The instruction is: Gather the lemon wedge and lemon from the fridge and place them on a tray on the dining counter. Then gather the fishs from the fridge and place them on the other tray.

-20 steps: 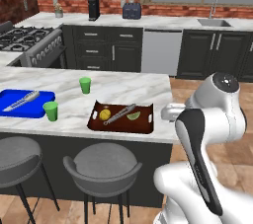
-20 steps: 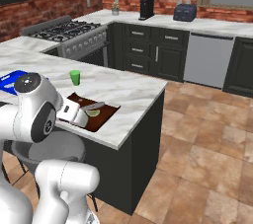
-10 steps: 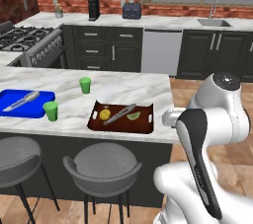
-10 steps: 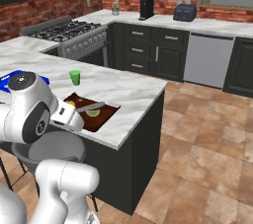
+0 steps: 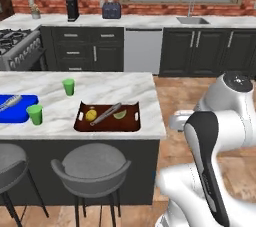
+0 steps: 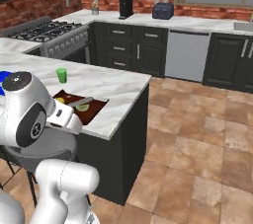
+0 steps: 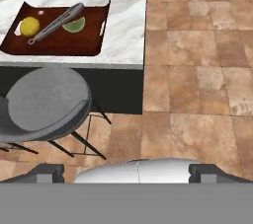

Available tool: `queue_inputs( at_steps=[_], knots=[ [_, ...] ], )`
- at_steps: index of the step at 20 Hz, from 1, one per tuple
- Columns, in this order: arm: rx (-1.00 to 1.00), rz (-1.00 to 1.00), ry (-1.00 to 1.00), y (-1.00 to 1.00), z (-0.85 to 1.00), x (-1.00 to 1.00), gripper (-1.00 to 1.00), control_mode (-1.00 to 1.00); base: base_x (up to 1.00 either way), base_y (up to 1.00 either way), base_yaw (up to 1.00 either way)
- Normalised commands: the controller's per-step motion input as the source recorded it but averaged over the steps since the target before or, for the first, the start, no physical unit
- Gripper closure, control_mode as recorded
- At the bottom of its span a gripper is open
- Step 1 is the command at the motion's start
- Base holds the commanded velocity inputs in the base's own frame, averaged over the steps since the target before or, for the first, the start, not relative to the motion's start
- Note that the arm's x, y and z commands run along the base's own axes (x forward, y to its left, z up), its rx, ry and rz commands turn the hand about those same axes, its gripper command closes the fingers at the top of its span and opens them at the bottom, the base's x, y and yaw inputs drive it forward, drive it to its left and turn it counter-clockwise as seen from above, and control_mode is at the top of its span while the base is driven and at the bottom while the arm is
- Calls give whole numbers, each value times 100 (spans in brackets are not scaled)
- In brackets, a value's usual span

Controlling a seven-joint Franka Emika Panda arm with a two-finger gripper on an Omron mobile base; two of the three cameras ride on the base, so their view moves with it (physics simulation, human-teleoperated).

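Gripper: gripper at the bottom of the hand view, its two dark tips standing wide apart with nothing between them, above the tiled floor off the end of the bench.
Stools: two grey round stools tucked against the near side of the bench; the right one sits directly below the tray.
Bench: the dining counter, white-grey marble top on a dark base; its right end is a square corner with open floor beyond.
Tray: dark reddish-brown tray near the bench's front edge, close to its right end.
Lemon: the lemon lies in the tray's left part.
Lemon wedge: a green-yellow lemon wedge in the tray's right part, apart from the lemon.
Utensil: a silvery utensil lies diagonally in the tray between the two fruits.
Cups: one green cup left of the tray near the front edge; another green cup behind the tray, further in.
Other tray: bright blue tray at the bench's left, just beside the nearer cup, carrying a silvery utensil.
Floor: brown tiled floor open to the right of the bench and between it and the far cabinets.
Far wall: brick wall with dark cabinets, a marble counter with a sink, a stove at the left and a window above.
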Motion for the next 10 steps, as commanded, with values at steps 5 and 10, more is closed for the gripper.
queue_inputs(
  at_steps=[5, 10],
  knots=[
    [0, 0, 0, 0, 0, 0, -100, 100, -23, -16, -50],
    [0, 0, 0, 0, 0, 0, -100, 100, -15, -48, -52]
  ],
)
